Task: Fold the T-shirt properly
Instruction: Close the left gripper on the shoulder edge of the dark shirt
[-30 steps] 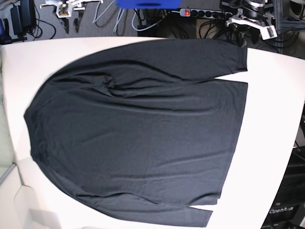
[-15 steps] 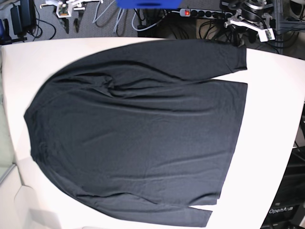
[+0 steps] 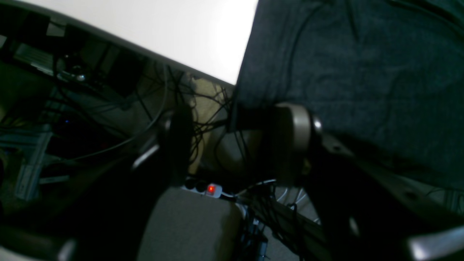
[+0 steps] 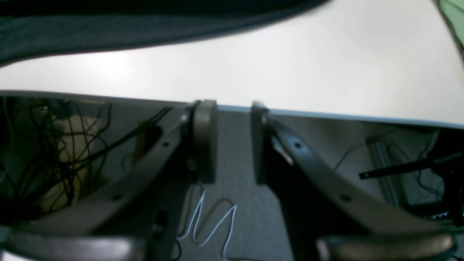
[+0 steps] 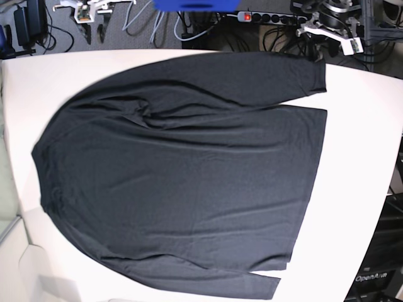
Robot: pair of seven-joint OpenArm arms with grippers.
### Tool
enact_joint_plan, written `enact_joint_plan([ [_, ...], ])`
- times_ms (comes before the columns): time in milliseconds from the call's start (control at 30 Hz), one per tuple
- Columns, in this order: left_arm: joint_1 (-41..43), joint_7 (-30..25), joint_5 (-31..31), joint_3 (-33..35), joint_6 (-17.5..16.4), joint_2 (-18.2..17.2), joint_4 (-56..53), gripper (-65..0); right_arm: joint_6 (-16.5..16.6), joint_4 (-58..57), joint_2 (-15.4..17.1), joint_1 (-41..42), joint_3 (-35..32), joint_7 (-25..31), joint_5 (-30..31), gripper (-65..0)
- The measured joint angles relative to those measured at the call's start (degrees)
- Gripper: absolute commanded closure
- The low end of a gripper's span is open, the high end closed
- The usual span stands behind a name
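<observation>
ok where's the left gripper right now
In the base view the left gripper is at top right, off the table, beyond the T-shirt sleeve cuff, empty.

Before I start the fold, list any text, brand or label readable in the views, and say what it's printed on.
"OpenArm": white lettering on the dark unit beside the table's corner in the base view.
The small white tag near the arm beyond the table: markings too small to read.
The shirt: plain black, no print or label visible.
Both wrist views: nothing readable.
</observation>
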Motion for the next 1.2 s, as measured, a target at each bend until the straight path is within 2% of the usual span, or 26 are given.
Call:
enact_joint_plan([
  [267, 0.0, 0.0, 0.0, 0.0, -0.2, 0.0, 0.0, -33.7, 0.0, 0.0, 0.0, 0.0, 0.0, 0.0, 0.0, -17.8],
  [367, 0.2, 0.8, -0.1, -0.7, -4.1, 0.3, 0.0, -33.7, 0.0, 0.0, 0.0, 0.0, 0.0, 0.0, 0.0, -17.8],
  [467, 0.3, 1.5, -1.6, -2.6, -7.7, 2.4, -0.2, -33.7, 0.0, 0.0, -0.1, 0.0, 0.0, 0.0, 0.0, -17.8],
  [567, -0.2, 0.6, -1.3, -4.3, -9.2, 3.3, -0.3, -33.7, 0.0, 0.0, -0.1, 0.0, 0.0, 0.0, 0.0, -17.8],
  [1200, -0.4, 0.9, -1.3, -4.5, -9.2, 3.7, -0.1, -32.7, 0.0, 0.0, -0.1, 0.0, 0.0, 0.0, 0.0, -17.8],
])
